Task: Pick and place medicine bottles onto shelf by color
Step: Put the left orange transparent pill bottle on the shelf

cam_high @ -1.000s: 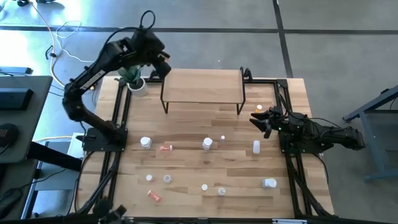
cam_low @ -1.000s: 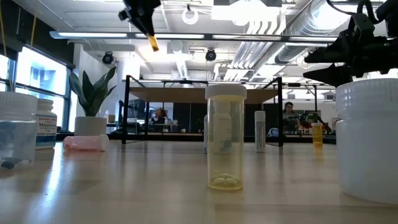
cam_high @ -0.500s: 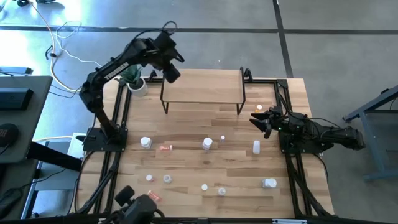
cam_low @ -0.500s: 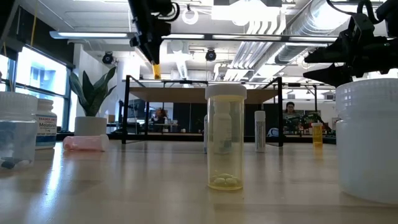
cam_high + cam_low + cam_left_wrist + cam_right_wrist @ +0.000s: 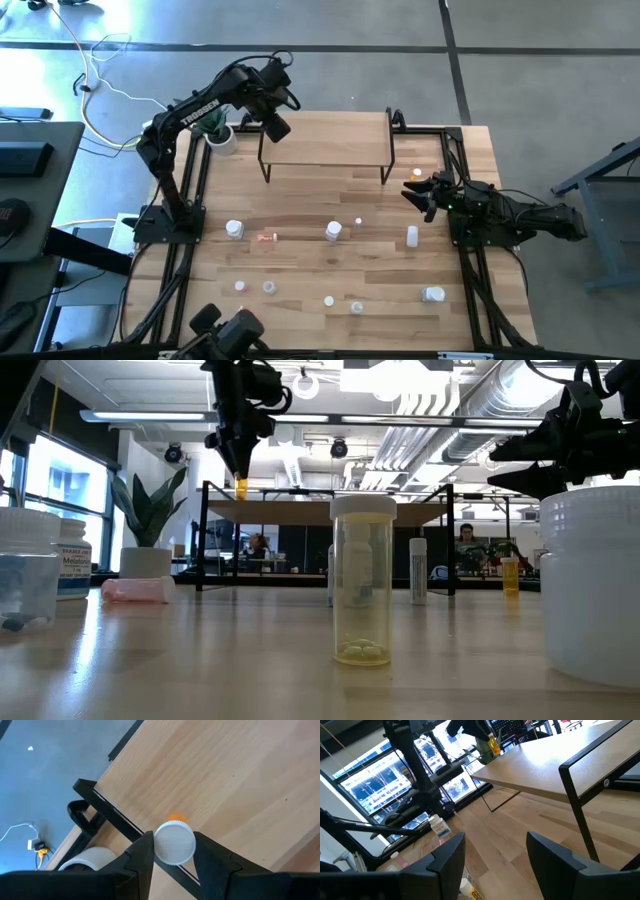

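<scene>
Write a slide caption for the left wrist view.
Left gripper holds white-capped orange bottle above the shelf corner.

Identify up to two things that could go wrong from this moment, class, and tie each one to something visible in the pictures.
1. The left pincer holds an orange bottle by its white cap over the shelf's corner, close to the edge. Released here, it might tip off the board.
2. A potted plant stands right beside that corner; the arm could brush it on the way back.

The right pincer waits open near the table's right side.
</scene>
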Robot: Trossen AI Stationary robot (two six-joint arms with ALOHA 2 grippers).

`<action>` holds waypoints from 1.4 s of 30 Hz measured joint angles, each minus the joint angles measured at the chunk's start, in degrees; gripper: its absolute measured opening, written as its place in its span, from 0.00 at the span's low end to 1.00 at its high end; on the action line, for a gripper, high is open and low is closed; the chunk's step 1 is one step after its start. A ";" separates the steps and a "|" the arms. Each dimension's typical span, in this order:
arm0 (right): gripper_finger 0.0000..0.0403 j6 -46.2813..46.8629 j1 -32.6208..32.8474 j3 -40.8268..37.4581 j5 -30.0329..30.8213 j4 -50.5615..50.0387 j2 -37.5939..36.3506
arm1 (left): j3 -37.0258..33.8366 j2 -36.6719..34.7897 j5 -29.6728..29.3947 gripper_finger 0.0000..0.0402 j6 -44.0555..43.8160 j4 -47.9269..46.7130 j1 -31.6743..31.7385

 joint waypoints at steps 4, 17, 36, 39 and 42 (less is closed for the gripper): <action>0.50 0.00 0.00 0.02 0.02 0.00 0.00 | 0.02 0.00 0.01 0.28 -1.69 0.05 0.00; 0.50 0.00 0.00 0.00 0.02 0.00 0.02 | -1.33 0.02 -0.41 0.28 -2.55 1.21 -2.10; 0.50 0.00 0.00 0.02 0.00 0.00 0.00 | -1.38 0.02 1.04 0.28 -1.95 1.10 -4.17; 0.50 0.00 0.01 0.02 0.01 0.00 0.00 | -1.38 0.02 1.01 0.28 -1.94 0.99 -4.17; 0.50 0.00 0.02 0.02 0.00 0.00 0.01 | -1.39 0.02 1.30 0.28 -1.98 0.96 -4.28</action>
